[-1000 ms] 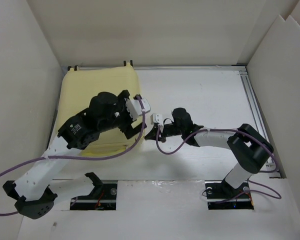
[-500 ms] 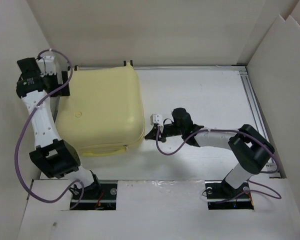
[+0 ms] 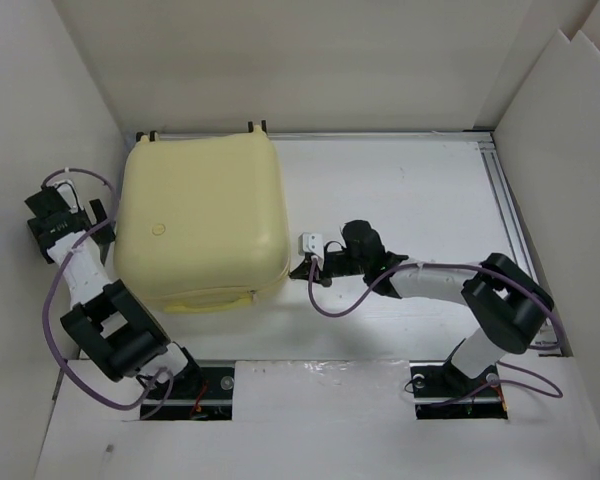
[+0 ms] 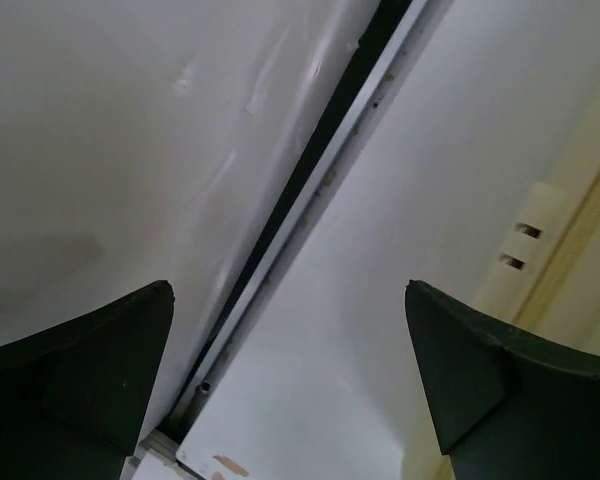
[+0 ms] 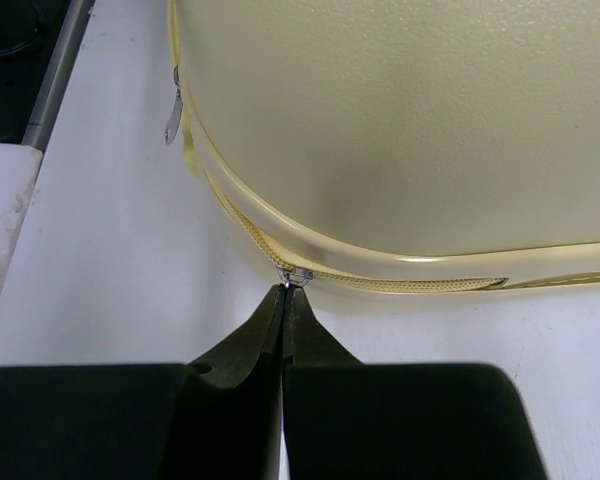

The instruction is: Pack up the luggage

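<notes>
Zipping the luggage (image 3: 200,220) closed
Your right claw (image 5: 283,297) pinches the zipper pull (image 5: 295,275) to drag it round; your left claw (image 4: 288,300) gapes empty alongside.

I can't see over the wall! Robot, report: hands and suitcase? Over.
Left gripper open, empty, by the wall. Right gripper shut on the zipper pull. Luggage closed, lying flat. Nothing on its lid.
</notes>
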You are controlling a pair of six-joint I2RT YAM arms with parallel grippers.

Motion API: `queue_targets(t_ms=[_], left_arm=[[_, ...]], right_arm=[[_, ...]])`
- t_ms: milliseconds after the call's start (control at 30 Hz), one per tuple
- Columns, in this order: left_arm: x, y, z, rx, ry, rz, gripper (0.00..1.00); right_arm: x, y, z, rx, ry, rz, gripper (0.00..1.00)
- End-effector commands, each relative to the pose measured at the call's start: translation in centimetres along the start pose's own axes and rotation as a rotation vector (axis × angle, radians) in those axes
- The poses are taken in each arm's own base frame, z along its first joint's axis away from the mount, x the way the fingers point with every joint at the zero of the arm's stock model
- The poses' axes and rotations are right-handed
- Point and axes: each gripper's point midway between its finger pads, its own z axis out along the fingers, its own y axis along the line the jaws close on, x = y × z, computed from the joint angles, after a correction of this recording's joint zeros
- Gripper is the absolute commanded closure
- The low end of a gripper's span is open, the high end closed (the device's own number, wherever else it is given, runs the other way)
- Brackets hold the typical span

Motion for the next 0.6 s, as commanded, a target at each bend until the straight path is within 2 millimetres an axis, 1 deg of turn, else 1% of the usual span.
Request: queue_targets(t_ms=[0,33,67,100,133,167,200,233,267,300,333,367,433,467,500,533,567], left_arm=[[4.0,-5.0,1.6,0.135,0.099,0.071,0.01],[4.7,-5.9,2.3,0.152,0.121,0.086,0.01],[4.8,-5.9,2.7,0.153,0.125,0.086,0.01],[5.8,-6.3,3.0,0.169,0.152,0.085,0.01],[6.8,-6.8,3.4,0.199,0.175,0.096,0.03],[7.4,-7.9,3.3,0.241,0.184,0.103,0.05],[8.0,-8.5,3.2,0.281,0.192,0.112,0.08],[9.3,-9.4,3.3,0.308,0.214,0.132,0.09],[9.7,-10.2,3.1,0.323,0.210,0.163,0.12],[9.6,-10.8,3.0,0.333,0.209,0.179,0.15],[9.7,-10.7,2.8,0.334,0.204,0.190,0.19],[9.5,-11.3,2.6,0.354,0.192,0.196,0.27],[9.7,-11.2,2.1,0.355,0.199,0.196,0.36],[9.9,-11.2,2.0,0.358,0.210,0.205,0.41],[10.2,-11.2,1.6,0.360,0.223,0.204,0.51],[10.4,-11.1,1.5,0.363,0.231,0.214,0.54],[11.8,-11.1,1.4,0.371,0.262,0.232,0.58]], right_arm=[[1.6,4.0,0.4,-0.128,0.047,0.039,1.00],[1.6,4.0,0.4,-0.128,0.047,0.039,1.00],[1.7,4.5,0.5,-0.143,0.053,0.033,1.00],[1.7,4.6,0.5,-0.143,0.053,0.033,1.00],[1.7,5.0,0.6,-0.156,0.059,0.036,1.00],[1.5,5.4,0.8,-0.158,0.062,0.020,1.00],[1.4,5.7,0.9,-0.167,0.061,0.017,1.00],[1.3,6.2,1.1,-0.178,0.060,0.013,1.00],[0.3,6.9,1.5,-0.198,0.042,-0.016,1.00],[-0.2,7.4,1.5,-0.208,0.032,-0.027,1.00],[-0.7,7.8,1.8,-0.220,0.024,-0.037,1.00],[-1.2,9.0,2.0,-0.247,0.020,-0.037,1.00],[-2.6,10.1,2.4,-0.296,-0.012,-0.033,1.00],[-3.0,10.8,2.2,-0.341,-0.023,-0.016,1.00],[-3.4,12.1,2.4,-0.383,-0.020,-0.004,1.00],[-4.1,12.3,2.5,-0.392,-0.020,-0.005,1.00],[-4.0,12.7,2.5,-0.406,-0.003,0.015,1.00]])
